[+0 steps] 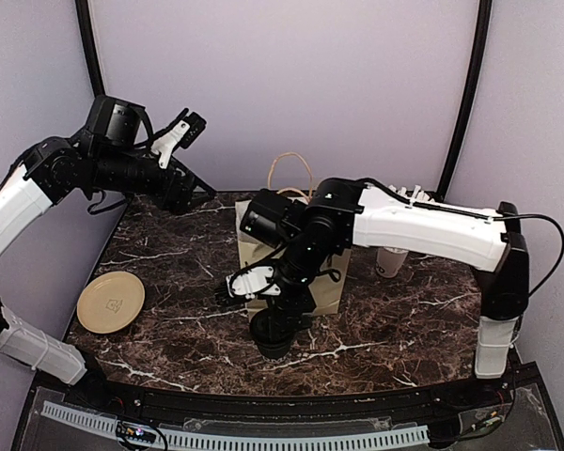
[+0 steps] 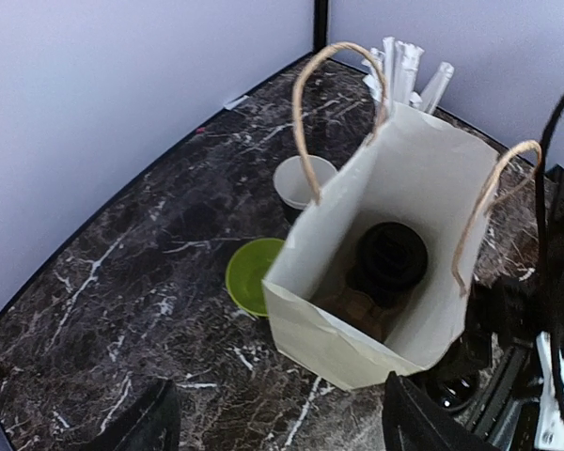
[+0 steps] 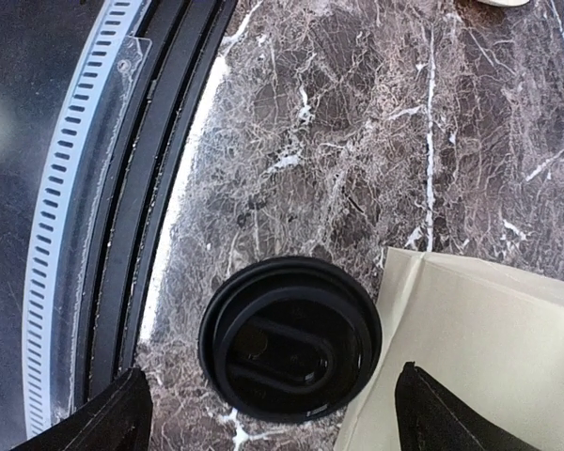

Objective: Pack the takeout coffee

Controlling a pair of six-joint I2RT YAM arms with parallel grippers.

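Left wrist shows bag (image 2: 343,349) holding cup (image 2: 391,258) (lidded).

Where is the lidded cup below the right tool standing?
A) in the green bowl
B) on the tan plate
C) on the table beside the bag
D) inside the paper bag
C: the right wrist view shows the lidded cup on the marble table, just outside the paper bag.

One paper bag (image 2: 338,348) out there. Lidded coffee cups, I count two: one cup down in the bag (image 2: 390,261), one cup on the table (image 3: 289,338). One open cup (image 2: 304,178). One green bowl (image 2: 249,272). One tan plate (image 1: 111,301). One white cup of straws (image 1: 390,261).
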